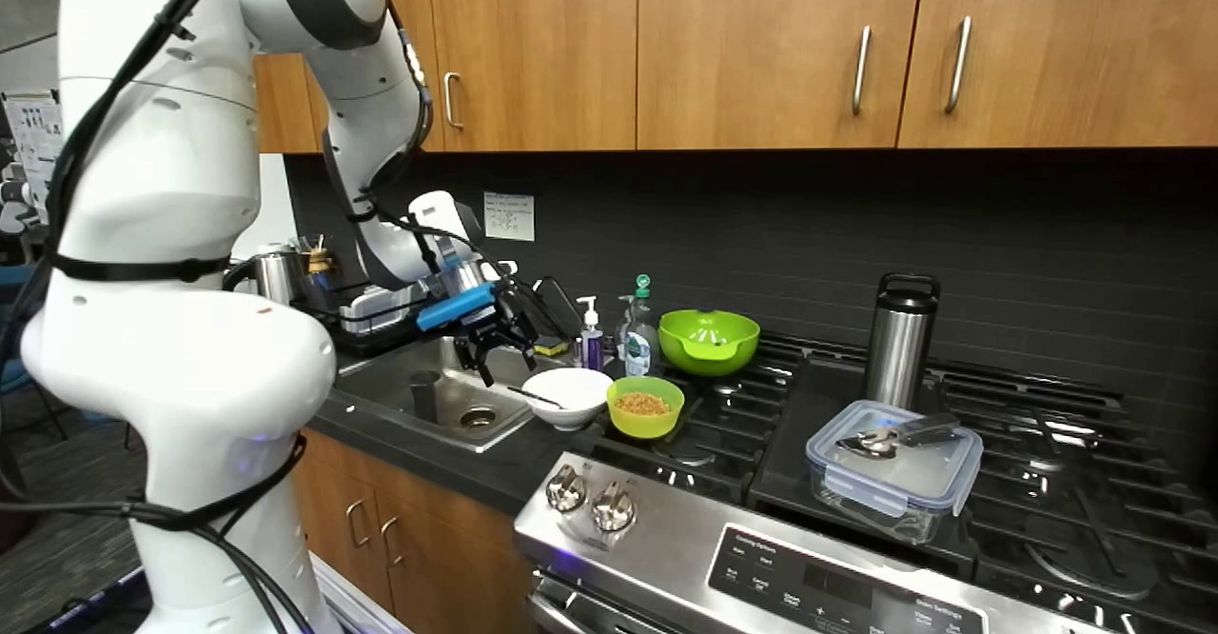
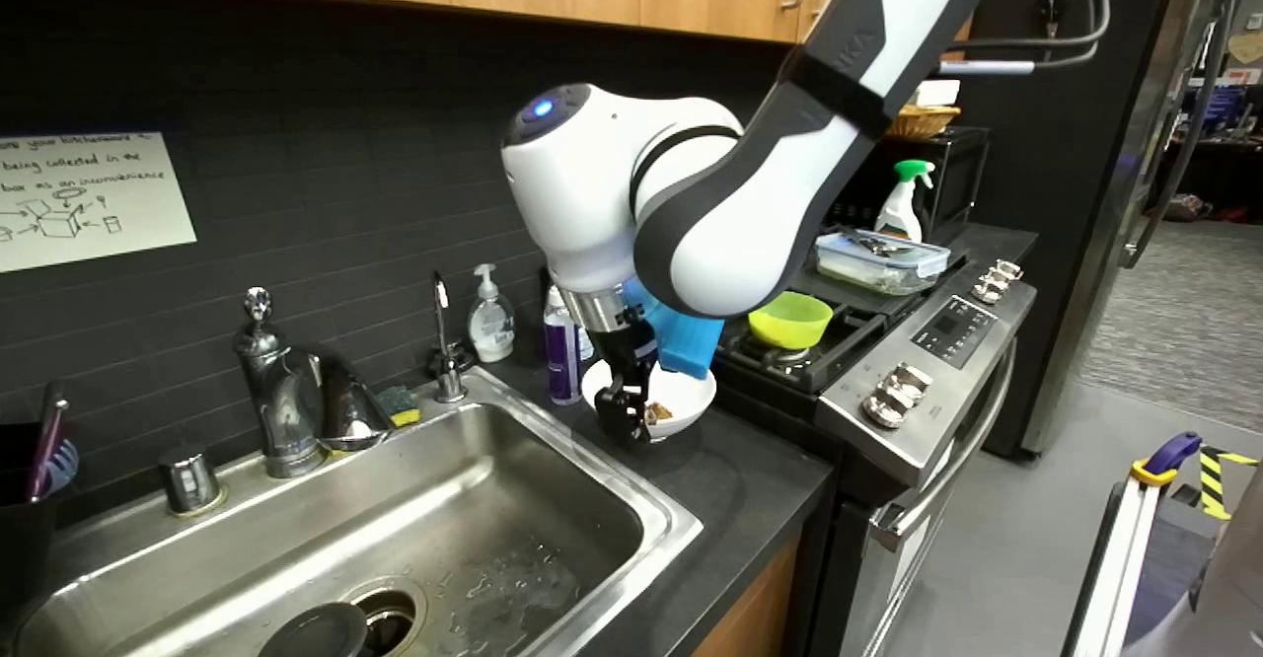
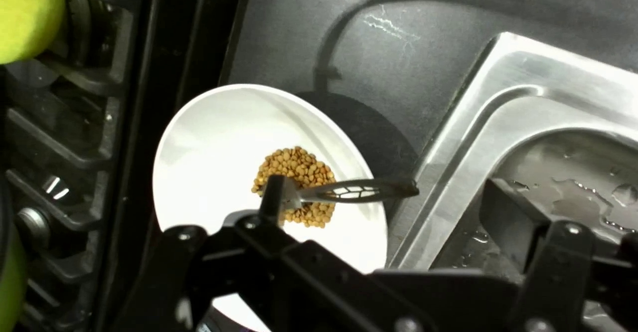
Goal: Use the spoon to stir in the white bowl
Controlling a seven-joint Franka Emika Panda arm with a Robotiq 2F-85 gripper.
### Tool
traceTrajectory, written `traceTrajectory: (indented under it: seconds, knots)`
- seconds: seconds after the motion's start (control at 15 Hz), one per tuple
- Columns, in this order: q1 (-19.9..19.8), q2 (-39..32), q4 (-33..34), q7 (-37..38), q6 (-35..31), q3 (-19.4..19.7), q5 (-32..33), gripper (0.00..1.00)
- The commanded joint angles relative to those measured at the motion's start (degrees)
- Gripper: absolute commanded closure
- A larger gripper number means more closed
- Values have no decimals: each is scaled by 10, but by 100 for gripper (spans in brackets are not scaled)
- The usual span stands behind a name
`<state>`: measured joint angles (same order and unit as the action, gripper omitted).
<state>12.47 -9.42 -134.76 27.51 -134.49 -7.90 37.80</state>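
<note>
The white bowl (image 3: 214, 157) holds a small heap of tan lentils (image 3: 294, 165) and stands on the dark counter beside the sink, visible in both exterior views (image 1: 580, 386) (image 2: 696, 396). A slender metal spoon (image 3: 391, 189) rests in it, its openwork handle sticking out over the rim on the sink side. The spoon's head is hidden behind a fingertip. My gripper (image 3: 393, 210) is open above the bowl's sink-side edge. Its fingers (image 3: 273, 197) stand wide apart, with the handle end lying below the gap between them, not gripped.
The sink (image 2: 641, 558) borders the bowl on one side, the stove (image 1: 704, 463) on the other. On the stove are a yellow-green bowl (image 1: 623, 427) of lentils, a green colander (image 1: 709, 353) and a lidded container (image 1: 856, 496). Soap bottles (image 1: 592, 344) stand behind.
</note>
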Motion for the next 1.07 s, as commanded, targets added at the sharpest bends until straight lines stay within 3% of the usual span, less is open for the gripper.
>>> traceTrajectory:
  seconds: [0.0,0.6,1.0]
  knots:
    - [8,6,-12,-18,15,5,49,0]
    - [8,3,-33,-16,25,-4,156,0]
    - [14,-10,-22,28,18,-12,224,0]
